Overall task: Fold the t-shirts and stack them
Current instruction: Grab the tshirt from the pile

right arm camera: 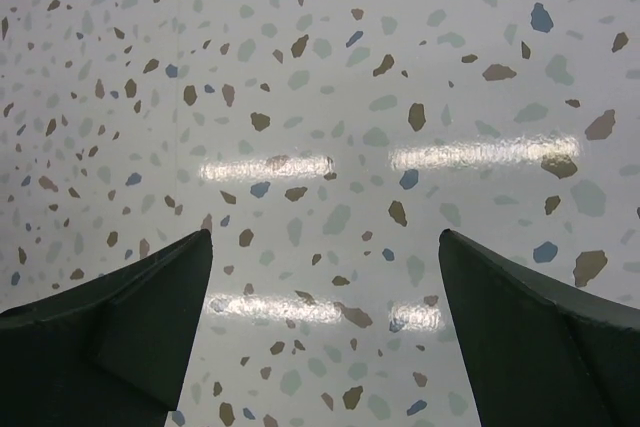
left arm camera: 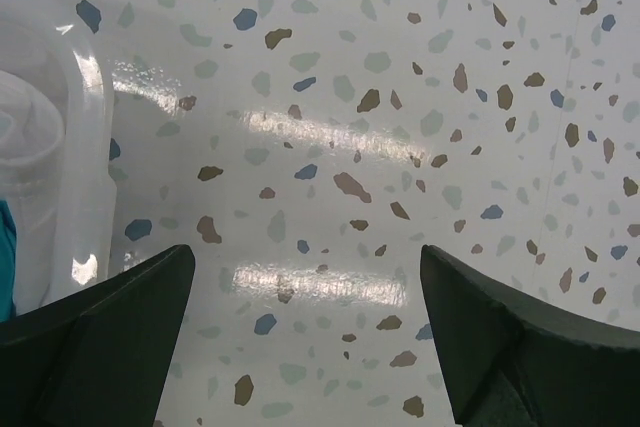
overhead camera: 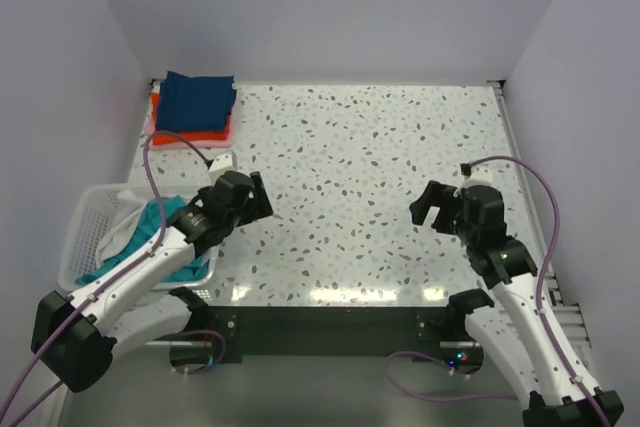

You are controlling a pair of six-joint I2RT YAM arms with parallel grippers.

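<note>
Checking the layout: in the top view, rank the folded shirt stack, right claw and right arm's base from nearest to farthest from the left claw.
1. folded shirt stack, far left corner
2. right claw, across on the right
3. right arm's base, near edge, right

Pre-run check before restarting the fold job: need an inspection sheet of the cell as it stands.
Surface: speckled table, glare strips near the arm bases.
Job's things: folded stack at the far left corner, navy t-shirt on top, orange-red t-shirt and pink t-shirt below; teal t-shirt unfolded in the basket.
Clutter: white basket at near left, also holding white cloth.
Grippers: left gripper open, empty, beside the basket; right gripper open, empty, over bare table.
Cables: purple left cable and right cable loop off the arms.
Surroundings: plain walls; nothing else seen.
</note>
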